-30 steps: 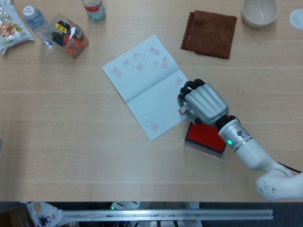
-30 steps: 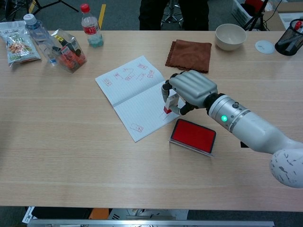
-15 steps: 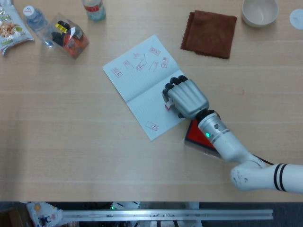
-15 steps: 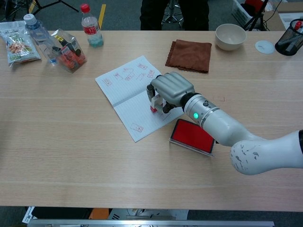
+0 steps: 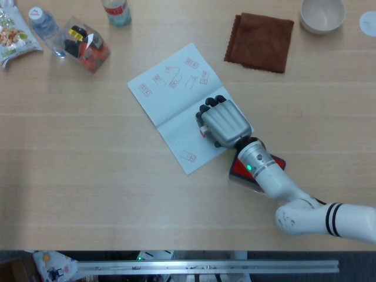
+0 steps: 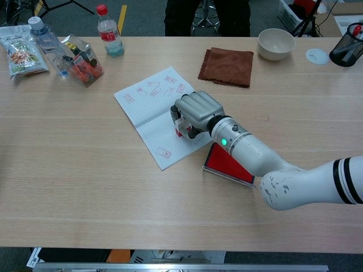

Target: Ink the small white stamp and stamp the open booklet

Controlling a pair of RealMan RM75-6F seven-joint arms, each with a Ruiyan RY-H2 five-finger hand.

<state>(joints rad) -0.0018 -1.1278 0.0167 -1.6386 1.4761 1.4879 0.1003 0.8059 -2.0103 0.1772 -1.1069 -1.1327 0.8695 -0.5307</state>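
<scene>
The right hand (image 6: pixel 195 110) is curled around the small white stamp (image 6: pixel 180 127), gripping it with its red base down on the near page of the open booklet (image 6: pixel 150 107), close to that page's middle. In the head view the stamp (image 5: pixel 201 128) shows only as a sliver at the hand's (image 5: pixel 223 121) left side. The red ink pad (image 6: pixel 224 164) lies just right of and nearer than the booklet, partly under the forearm, its near edge well short of the table's near edge. Bare wood spreads wide to the left of the booklet and along the near side of the table (image 6: pixel 85 187). Along the far edge sit a brown cloth (image 6: pixel 227 66), a white bowl (image 6: pixel 276 43), a bottle (image 6: pixel 106 31) and snack packets (image 6: pixel 79 59). The left hand does not show in either view.
</scene>
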